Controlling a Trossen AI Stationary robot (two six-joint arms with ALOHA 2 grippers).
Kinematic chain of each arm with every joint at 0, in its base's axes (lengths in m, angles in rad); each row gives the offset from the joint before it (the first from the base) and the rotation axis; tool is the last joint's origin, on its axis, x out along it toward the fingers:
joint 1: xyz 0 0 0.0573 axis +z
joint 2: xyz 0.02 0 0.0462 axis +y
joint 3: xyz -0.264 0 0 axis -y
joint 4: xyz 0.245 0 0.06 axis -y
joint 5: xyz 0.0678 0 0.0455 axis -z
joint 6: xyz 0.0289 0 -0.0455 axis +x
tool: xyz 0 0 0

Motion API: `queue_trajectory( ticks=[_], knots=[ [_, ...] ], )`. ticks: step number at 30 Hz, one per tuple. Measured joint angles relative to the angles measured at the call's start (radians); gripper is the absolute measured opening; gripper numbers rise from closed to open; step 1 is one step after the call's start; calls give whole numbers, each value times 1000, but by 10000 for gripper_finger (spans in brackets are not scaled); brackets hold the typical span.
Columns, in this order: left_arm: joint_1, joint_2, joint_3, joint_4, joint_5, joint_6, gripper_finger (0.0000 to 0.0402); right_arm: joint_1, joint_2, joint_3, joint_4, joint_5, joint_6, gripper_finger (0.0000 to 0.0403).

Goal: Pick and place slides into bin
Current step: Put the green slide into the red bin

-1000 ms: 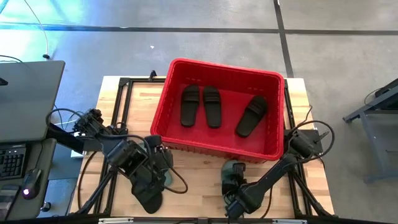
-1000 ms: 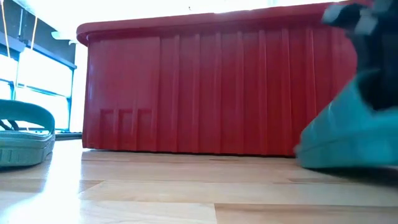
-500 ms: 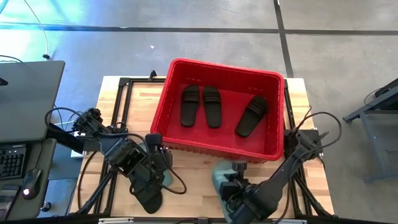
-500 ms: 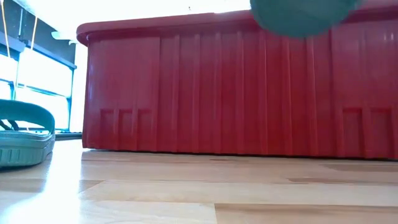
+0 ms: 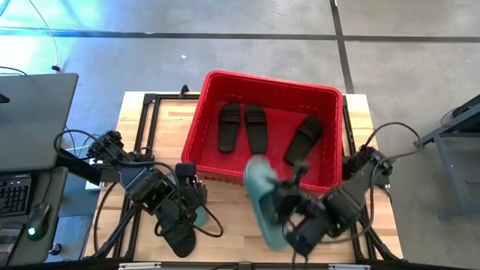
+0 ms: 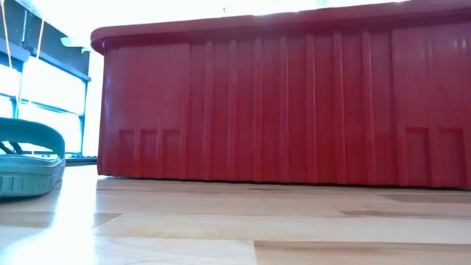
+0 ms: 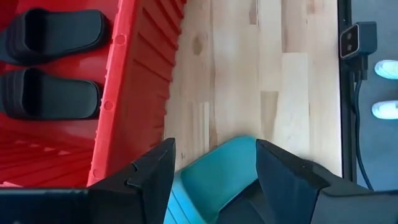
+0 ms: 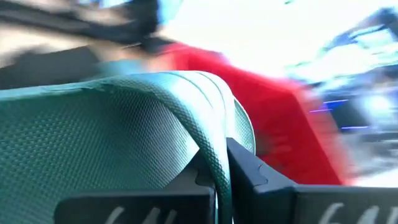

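The red bin (image 5: 196, 120) stands at the table's far middle with three black slides in it (image 5: 229, 126), (image 5: 256, 127), (image 5: 303, 139). My right gripper (image 5: 283, 208) is shut on a teal slide (image 5: 261, 199), held in the air by the bin's near wall. My left gripper (image 7: 217, 168) is open, low over the table's near left. Its fingers stand on either side of a second teal slide (image 7: 217, 177), which lies flat on the table (image 6: 29, 158). A black slide (image 5: 180, 241) lies just nearer, partly hidden under the left arm. My right gripper pinches the teal slide's strap at its edge (image 8: 214, 163) between its two fingers. The fingers come from the table's right side. The slide is lifted clear of the table, with its length running from the near side toward the bin.
The bin's near wall (image 6: 257, 103) rises well above the table top. Bare wooden table (image 5: 232, 217) lies between the two arms. A black frame (image 5: 146, 101) runs around the table's edges. A desk with a keyboard (image 5: 15, 195) stands to the left.
My right gripper has risen from the table's near edge and gone toward the bin, carrying the teal slide. The slide has been lifted clear of the table and has passed up out of the low view.
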State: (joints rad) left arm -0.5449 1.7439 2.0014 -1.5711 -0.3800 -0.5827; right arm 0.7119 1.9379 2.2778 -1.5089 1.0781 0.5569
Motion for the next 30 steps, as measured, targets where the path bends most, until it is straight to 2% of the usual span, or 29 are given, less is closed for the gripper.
queue_trajectory(
  ticks=[3, 5, 11, 18, 26, 28, 30],
  knots=[
    [0, 0, 0, 0, 3, 0, 205, -53, -22, -6, -64, 198, 15, 1],
    [0, 0, 0, 0, 3, 0, 205, -106, -39, -18, -50, 258, -48, 1],
    [0, 0, 0, 0, 6, 0, 205, -343, -43, -55, -61, 126, -94, 0],
    [0, 0, 0, 3, -23, -6, 205, -597, -49, -237, -61, -21, -153, 0],
    [1, 0, 0, 3, -54, -28, 205, -741, -49, -492, -33, -58, -202, 0],
    [2, 0, 0, 3, -55, -28, 205, -767, -49, -546, 16, -69, -243, 0],
    [2, 0, 0, 4, -55, -28, 205, -793, -49, -597, 111, -123, -315, 0]
  ],
)
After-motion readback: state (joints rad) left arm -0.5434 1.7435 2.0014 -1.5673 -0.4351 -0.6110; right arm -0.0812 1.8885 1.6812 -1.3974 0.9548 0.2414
